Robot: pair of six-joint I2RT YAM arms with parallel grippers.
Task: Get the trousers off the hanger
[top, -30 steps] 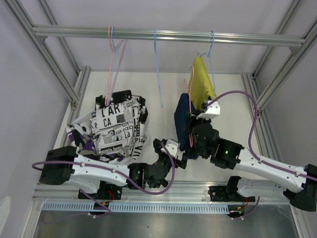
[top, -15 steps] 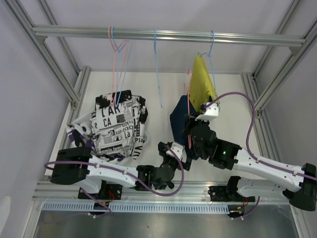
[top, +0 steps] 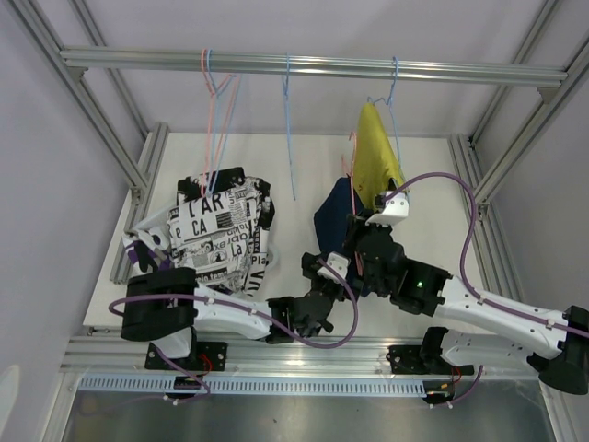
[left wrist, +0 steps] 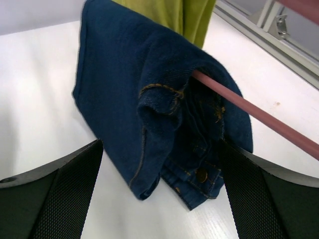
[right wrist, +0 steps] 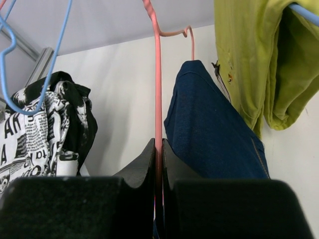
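The plain navy trousers [top: 329,214] hang folded over a pink hanger [right wrist: 158,89], with the lower end near the table. My right gripper [top: 364,241] is shut on the pink hanger's wire [top: 351,161]; in the right wrist view [right wrist: 158,149] the wire runs between the closed jaws. My left gripper [top: 328,273] is open, just in front of the navy trousers [left wrist: 149,104]; its fingers [left wrist: 55,199] stand wide on either side of the waistband end. The pink bar [left wrist: 259,117] passes through the fold. The yellow trousers [top: 375,157] hang on a blue hanger behind.
A pile of patterned trousers [top: 216,235] lies on the white table [top: 276,166] at the left. Bare pink and blue hangers [top: 219,101] and another blue hanger [top: 291,120] hang from the top rail [top: 313,66]. Aluminium frame posts stand on both sides.
My left gripper has moved right and forward, up to the navy trousers. The navy trousers and pink hanger have swung slightly left with my right gripper.
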